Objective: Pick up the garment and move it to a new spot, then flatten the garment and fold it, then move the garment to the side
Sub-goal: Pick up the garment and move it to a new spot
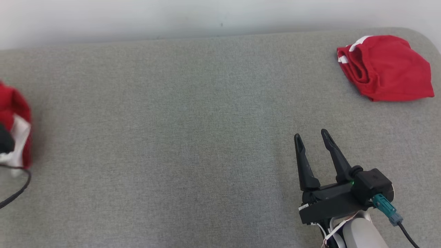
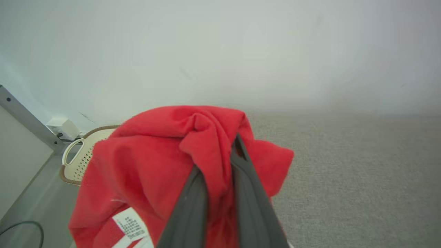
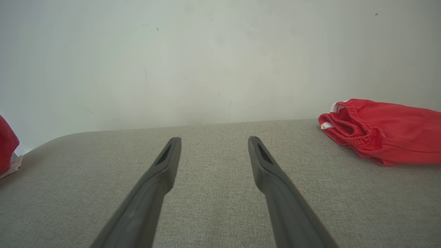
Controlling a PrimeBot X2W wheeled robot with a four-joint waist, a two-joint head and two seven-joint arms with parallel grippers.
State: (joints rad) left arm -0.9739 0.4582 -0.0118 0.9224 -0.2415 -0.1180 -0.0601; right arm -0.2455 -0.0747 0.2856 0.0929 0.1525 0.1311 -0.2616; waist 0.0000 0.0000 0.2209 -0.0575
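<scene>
My left claw point(image 2: 217, 155), closed on a bunched fold of the red garment point(image 2: 148, 162) that drapes over and beside its fingers point(image 2: 255, 206) — my right claw point(image 1: 310, 133) standing open, well apart — pinches so little cloth that, I judge, the bundle could slip free in transit.

Grey fabric surface point(image 1: 193, 113), folded red shorts point(image 1: 386, 69) at its far right corner.
</scene>
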